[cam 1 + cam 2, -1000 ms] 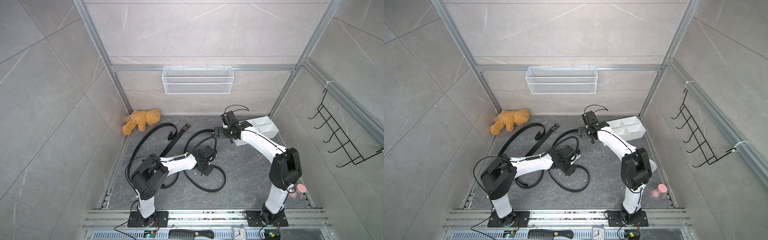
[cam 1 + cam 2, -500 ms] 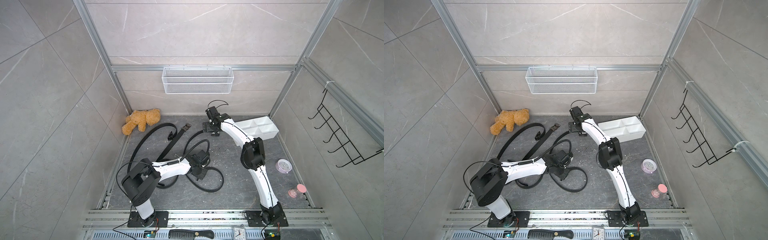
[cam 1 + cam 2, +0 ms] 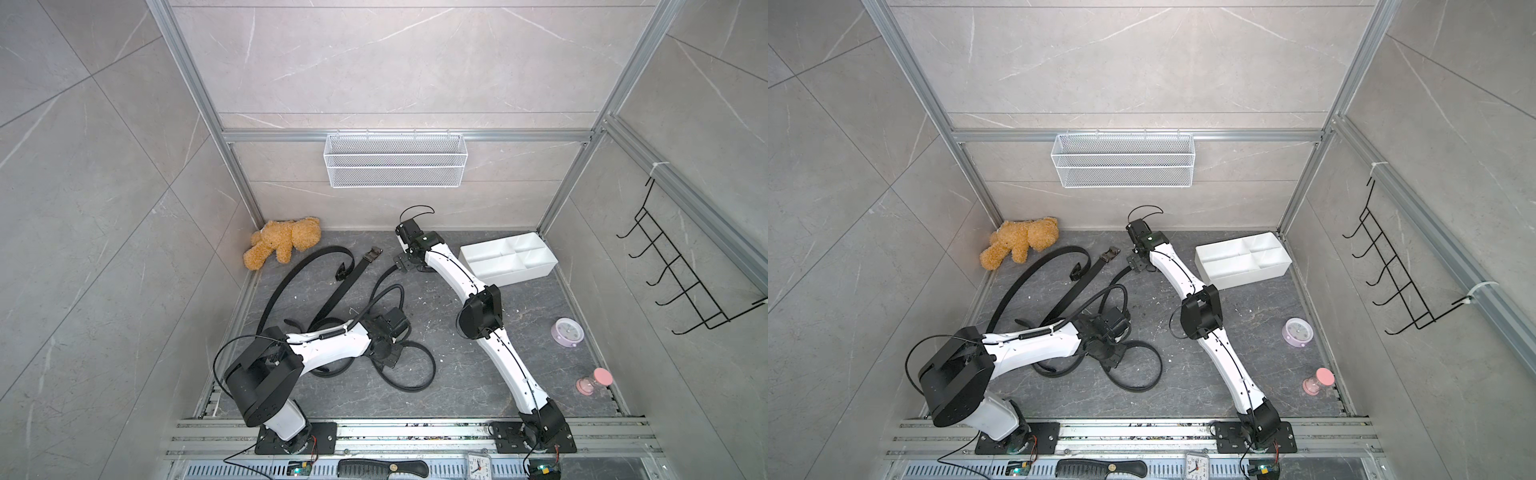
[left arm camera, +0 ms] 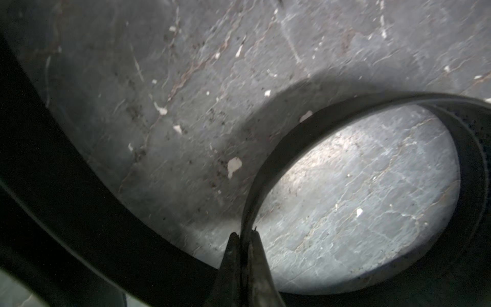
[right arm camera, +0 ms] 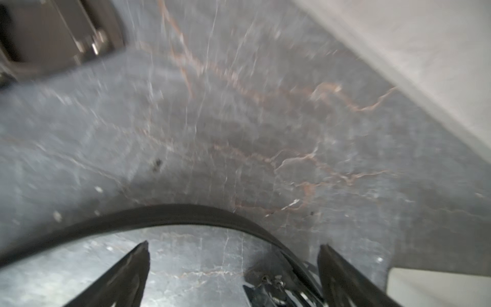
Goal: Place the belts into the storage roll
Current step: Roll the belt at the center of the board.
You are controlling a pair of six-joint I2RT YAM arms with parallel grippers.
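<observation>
- The left gripper is seen in both top views low among the belts on the dark floor. The right gripper is placed further back, near the white divided tray.
- All belts are laid on the floor, outside the tray. A teddy bear is found in the far corner.
- In the left wrist view, the left gripper is closed on the edge of a belt loop.
- In the right wrist view, the right gripper is opened wide. A curved belt is seen just ahead of the fingertips, and a metal buckle between them.
</observation>
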